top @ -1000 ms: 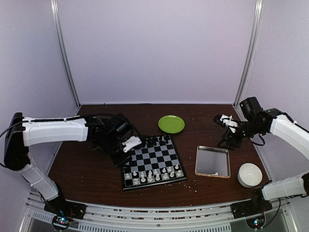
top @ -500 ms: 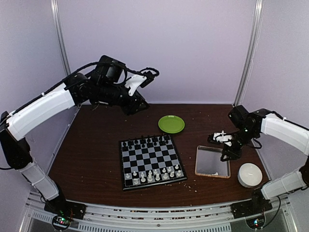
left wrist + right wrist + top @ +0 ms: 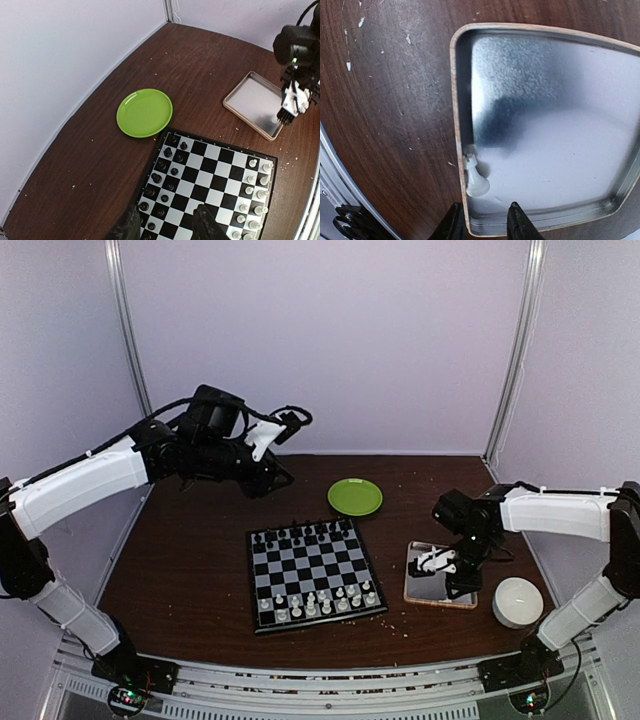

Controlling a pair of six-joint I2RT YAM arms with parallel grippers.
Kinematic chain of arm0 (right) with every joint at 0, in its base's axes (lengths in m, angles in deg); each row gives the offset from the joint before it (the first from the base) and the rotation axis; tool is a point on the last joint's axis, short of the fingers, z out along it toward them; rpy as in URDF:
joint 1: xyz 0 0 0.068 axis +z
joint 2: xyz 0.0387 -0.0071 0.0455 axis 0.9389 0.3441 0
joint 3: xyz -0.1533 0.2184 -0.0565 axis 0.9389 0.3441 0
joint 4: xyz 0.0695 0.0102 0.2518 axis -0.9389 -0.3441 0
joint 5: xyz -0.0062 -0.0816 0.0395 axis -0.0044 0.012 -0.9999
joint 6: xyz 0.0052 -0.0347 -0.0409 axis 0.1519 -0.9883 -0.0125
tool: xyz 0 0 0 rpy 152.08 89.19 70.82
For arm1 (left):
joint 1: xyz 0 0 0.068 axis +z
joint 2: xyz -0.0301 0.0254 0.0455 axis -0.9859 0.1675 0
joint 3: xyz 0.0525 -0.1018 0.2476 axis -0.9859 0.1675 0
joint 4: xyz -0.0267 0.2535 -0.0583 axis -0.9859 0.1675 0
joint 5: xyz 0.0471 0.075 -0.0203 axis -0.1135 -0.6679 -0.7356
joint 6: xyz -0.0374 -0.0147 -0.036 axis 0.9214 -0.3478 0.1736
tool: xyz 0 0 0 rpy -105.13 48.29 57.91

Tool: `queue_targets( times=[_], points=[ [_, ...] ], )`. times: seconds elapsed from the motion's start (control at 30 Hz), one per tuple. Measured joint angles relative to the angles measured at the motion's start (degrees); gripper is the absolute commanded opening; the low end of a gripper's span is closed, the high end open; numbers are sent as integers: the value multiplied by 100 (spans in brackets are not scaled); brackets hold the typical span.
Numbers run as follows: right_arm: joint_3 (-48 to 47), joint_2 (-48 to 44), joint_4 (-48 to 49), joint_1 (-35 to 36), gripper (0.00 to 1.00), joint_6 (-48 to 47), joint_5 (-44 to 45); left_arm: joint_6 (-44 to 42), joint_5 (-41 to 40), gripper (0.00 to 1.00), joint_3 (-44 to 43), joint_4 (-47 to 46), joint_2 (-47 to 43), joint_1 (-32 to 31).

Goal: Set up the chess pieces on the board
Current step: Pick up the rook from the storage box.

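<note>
Lying on its side in the tray [image 3: 580,45], one white chess piece [image 3: 474,176] rests against the tray's wall near a corner, its round base turned toward the right gripper [image 3: 484,223]. It is plain white plastic with a narrow body; its kind cannot be told. The gripper's two dark fingers stand apart with nothing between them, just short of the piece, one over the tray's rim. In the overhead view this right gripper [image 3: 432,562] hangs over the tray's right side.

The other white chess pieces [image 3: 318,602] stand upright on the board [image 3: 312,565], in the two rows nearest the arm bases. They are too small to tell apart. The board is a flat square of black and pale checks with a thin black rim, turned slightly askew on the dark wooden table [image 3: 190,570], left of the tray and apart from it. Black chessmen [image 3: 305,534] fill its two far rows.

Beyond the board's far right corner lies a green plate [image 3: 355,496], and a round white bowl [image 3: 518,600] sits just right of the tray. The left gripper [image 3: 296,419] is raised well above the table's far left, its fingers [image 3: 131,226] spread and holding nothing.
</note>
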Motion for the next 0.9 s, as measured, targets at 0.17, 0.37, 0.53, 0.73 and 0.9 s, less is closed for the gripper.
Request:
queue_targets(
  times=[0.17,0.37,0.53,0.73,0.9],
  points=[
    [-2,437,136,240,24,114,90,-2,-15,38,0,-170,-118,2],
    [-2,553,210,260,22,136,199,-13,-74,38,0,-179,-122,2],
    [-33,553,175,260,22,131,245,-15,-72,38,0,-184,-122,0],
    [-299,549,-24,260,23,129,140,-17,-50,38,0,-197,-120,2],
    [-426,546,-94,260,22,127,101,-15,4,38,0,-201,-120,0]
  ],
)
